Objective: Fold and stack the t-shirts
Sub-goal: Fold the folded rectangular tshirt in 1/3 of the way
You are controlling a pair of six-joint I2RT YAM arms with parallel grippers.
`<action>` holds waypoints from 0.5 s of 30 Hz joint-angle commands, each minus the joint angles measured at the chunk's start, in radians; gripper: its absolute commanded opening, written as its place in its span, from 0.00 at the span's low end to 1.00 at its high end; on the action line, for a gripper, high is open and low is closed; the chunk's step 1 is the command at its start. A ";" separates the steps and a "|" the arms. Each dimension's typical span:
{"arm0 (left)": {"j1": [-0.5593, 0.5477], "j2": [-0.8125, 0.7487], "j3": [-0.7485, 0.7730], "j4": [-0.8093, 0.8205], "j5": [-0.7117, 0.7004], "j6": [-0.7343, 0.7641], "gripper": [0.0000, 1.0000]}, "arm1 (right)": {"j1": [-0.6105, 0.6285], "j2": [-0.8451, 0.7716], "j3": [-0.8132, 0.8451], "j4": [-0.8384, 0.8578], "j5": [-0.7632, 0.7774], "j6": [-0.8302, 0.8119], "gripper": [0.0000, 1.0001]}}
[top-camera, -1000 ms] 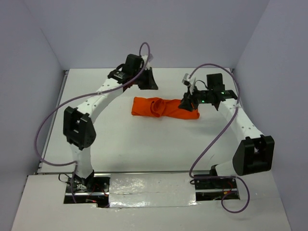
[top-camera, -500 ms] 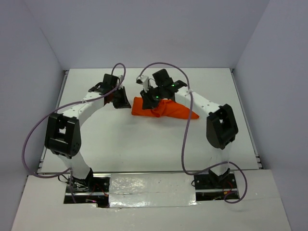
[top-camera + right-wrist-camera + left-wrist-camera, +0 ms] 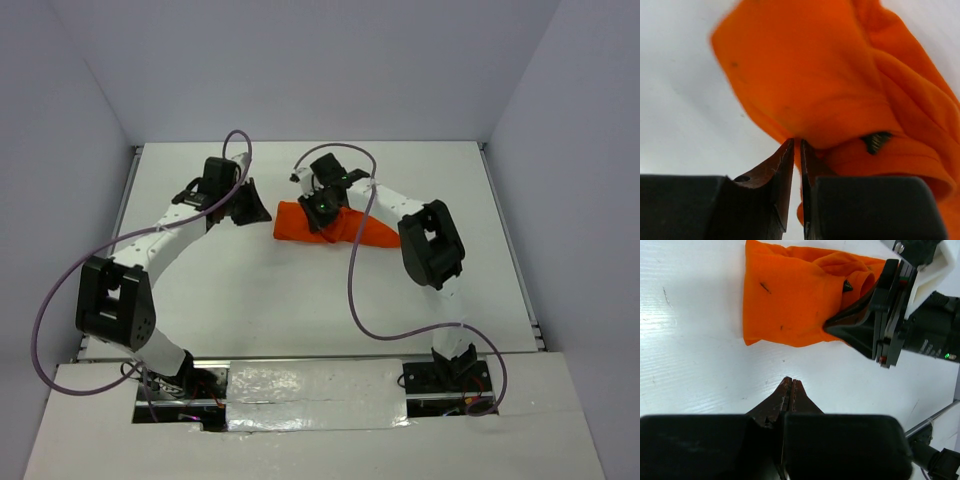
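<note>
The orange t-shirt lies bunched and partly folded on the white table, at mid-back. My right gripper is over its left half, shut on a fold of the fabric; the wrist view has cloth pinched between the nearly closed tips of the gripper. My left gripper hovers just left of the shirt, shut and empty, its tips a short way from the shirt's edge. The right gripper also shows in the left wrist view, biting into the cloth.
The white table is boxed in by grey walls at the back and both sides. A purple cable loops down from the right arm over the table's right-centre. Both arm bases stand at the near edge.
The right gripper swept left from the shirt's right end to its left half and closed on fabric. The left gripper drew back toward the left of the shirt and shut.
</note>
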 commanded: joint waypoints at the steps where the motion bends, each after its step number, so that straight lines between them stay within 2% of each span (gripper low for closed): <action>1: -0.001 0.003 0.000 0.054 0.032 -0.025 0.00 | -0.059 -0.045 -0.046 0.003 0.040 0.008 0.18; 10: -0.002 0.124 0.072 0.132 0.146 -0.070 0.01 | -0.130 -0.013 -0.072 -0.032 0.019 0.000 0.18; 14: -0.019 0.207 0.152 0.156 0.198 -0.085 0.03 | -0.150 -0.020 -0.087 -0.028 -0.080 -0.004 0.18; 15: -0.024 0.237 0.166 0.159 0.213 -0.087 0.03 | -0.150 -0.025 -0.086 -0.040 -0.155 -0.020 0.19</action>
